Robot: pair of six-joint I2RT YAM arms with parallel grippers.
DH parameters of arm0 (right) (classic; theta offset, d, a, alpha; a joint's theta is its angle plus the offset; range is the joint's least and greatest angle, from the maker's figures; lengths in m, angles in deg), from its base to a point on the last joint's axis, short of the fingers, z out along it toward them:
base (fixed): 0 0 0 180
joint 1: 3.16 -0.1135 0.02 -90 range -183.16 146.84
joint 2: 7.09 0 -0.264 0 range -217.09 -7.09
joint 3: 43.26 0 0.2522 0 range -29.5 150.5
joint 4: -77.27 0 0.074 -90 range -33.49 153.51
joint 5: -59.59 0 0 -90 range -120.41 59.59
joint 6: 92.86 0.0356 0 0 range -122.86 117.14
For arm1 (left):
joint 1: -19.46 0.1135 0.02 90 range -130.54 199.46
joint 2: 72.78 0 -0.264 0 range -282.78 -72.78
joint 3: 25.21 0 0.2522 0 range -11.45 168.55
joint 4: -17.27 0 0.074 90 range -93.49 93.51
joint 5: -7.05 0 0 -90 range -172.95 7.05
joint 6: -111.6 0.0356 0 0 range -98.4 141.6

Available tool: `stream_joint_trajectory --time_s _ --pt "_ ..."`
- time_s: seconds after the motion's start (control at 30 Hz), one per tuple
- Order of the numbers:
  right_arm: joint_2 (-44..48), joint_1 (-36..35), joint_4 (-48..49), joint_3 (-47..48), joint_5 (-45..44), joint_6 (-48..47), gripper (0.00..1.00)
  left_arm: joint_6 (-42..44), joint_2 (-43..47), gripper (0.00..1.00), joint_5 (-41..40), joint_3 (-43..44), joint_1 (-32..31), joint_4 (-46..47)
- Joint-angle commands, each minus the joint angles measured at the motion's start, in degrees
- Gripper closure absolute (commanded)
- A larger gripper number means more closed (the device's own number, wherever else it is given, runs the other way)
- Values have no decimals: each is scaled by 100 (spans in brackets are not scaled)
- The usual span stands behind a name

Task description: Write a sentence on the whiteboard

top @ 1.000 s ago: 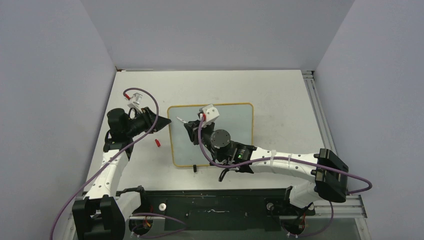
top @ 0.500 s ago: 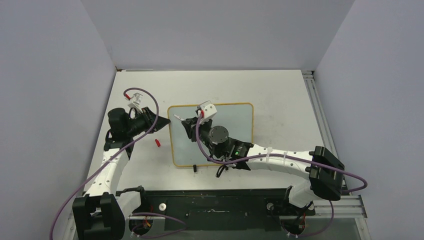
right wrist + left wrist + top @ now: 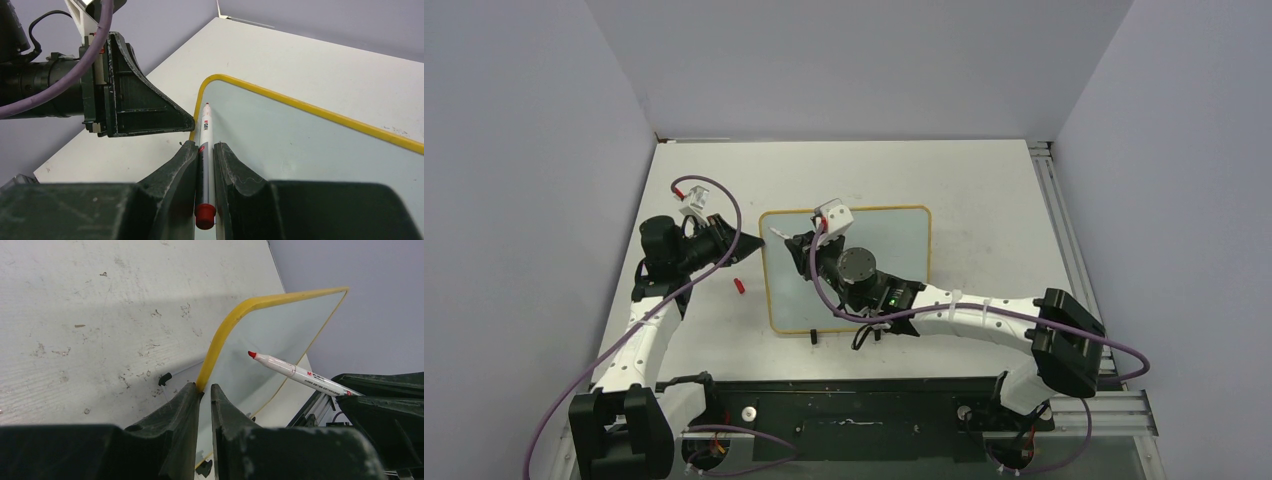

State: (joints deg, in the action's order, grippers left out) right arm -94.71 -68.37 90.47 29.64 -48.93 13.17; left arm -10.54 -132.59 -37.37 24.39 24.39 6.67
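Note:
The whiteboard (image 3: 894, 250) stands tilted mid-table, pale and glossy with a yellow frame. My left gripper (image 3: 762, 243) is at its left edge, and the left wrist view shows the jaws (image 3: 204, 387) shut on the yellow frame (image 3: 225, 325). My right gripper (image 3: 796, 243) is over the board's upper-left corner, shut on a white marker (image 3: 205, 130) with a red end plug. The marker's red tip (image 3: 251, 354) points at the corner, just above the surface. The sentence is not in view; the board surface (image 3: 300, 145) that shows is bare.
A small red marker cap (image 3: 739, 285) lies on the table left of the board, below my left gripper. A black foot (image 3: 813, 337) sticks out at the board's near edge. An aluminium rail (image 3: 1064, 230) runs along the table's right side.
My right gripper has moved left and away with the marker toward the board's upper-left corner. My left jaws have narrowed onto the board's edge.

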Motion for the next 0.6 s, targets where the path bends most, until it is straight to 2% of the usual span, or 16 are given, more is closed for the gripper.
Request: stream_joint_trajectory --time_s 0.0,0.57 --pt "-13 60 316 278 99 30 95 97 -30 87 100 257 -32 45" --pt "-188 106 290 368 96 18 95 105 -22 89 125 257 -36 52"
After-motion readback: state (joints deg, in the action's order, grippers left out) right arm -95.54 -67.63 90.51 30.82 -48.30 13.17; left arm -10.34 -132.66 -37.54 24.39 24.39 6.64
